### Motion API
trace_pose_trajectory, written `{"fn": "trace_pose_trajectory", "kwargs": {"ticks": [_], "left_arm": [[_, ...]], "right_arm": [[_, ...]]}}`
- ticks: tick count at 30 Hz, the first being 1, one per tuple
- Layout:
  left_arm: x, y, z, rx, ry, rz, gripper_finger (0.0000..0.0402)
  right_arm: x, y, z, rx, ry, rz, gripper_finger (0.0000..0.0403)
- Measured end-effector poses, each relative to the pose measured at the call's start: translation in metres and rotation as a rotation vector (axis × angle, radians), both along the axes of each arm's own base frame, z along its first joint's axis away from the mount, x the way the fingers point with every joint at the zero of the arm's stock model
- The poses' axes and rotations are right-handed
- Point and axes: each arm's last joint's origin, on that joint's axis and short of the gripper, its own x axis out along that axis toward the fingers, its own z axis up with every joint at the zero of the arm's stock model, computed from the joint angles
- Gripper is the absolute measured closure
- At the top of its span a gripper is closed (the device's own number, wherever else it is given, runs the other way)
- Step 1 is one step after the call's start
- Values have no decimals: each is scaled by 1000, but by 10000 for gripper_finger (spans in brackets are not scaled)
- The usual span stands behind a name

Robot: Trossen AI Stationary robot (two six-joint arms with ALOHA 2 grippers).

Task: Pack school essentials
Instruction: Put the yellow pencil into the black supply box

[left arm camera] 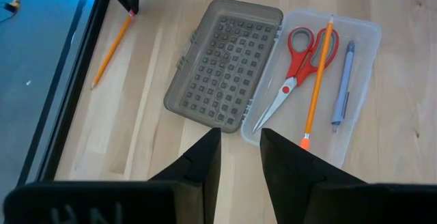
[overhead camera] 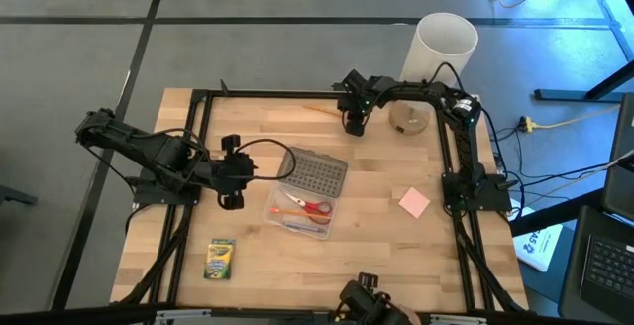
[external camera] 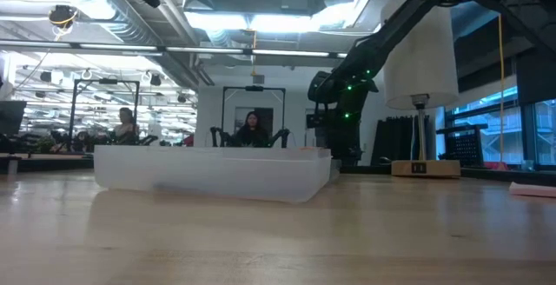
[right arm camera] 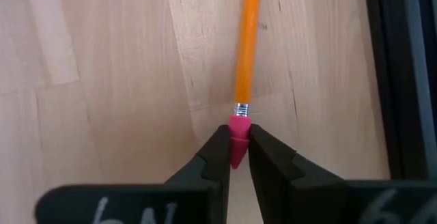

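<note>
The clear box (left arm camera: 321, 80) lies open, its grey dotted lid (left arm camera: 229, 67) folded out beside it. Inside lie the red-handled scissors (left arm camera: 300, 53), an orange pencil (left arm camera: 316, 80) and the bluish-purple pen (left arm camera: 343, 80). My left gripper (left arm camera: 240, 149) hovers open at the box's left side (overhead camera: 236, 174). My right gripper (right arm camera: 237, 152) is near the far edge (overhead camera: 354, 122), shut on a second orange pencil (right arm camera: 247, 39) that lies on the wood. The crayon box (overhead camera: 220, 259) lies flat near the near left corner. The pink block (overhead camera: 414, 202) rests to the right of the clear box. My right gripper pinches the pencil's pink eraser cap (right arm camera: 237, 130) between its two fingertips, coming from above and pointing down. The fingers lie along the pencil's line, at its very end. The pencil's shaft (left arm camera: 109, 50) stretches away over the table top, toward the left.
The lamp with the tall white shade (overhead camera: 441, 46) stands near the far right corner, with its round tan base (overhead camera: 408, 117) on the table. A black frame (overhead camera: 203, 147) runs around the table's edges. Bare wood (overhead camera: 367, 256) lies between the clear box and the near edge.
</note>
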Motion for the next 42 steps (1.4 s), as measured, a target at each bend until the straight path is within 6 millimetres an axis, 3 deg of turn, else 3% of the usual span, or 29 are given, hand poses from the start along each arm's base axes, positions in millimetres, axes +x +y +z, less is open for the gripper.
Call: {"fn": "trace_pose_trajectory", "kwargs": {"ticks": [27, 36, 42], "left_arm": [[0, 0, 0, 0, 0, 0, 305], [0, 0, 0, -1, 0, 1, 305], [0, 0, 0, -1, 0, 1, 305]], "right_arm": [[32, 45, 8, 44, -11, 10, 352], [33, 68, 53, -11, -81, -38, 352], [40, 113, 85, -40, -118, -87, 352]]}}
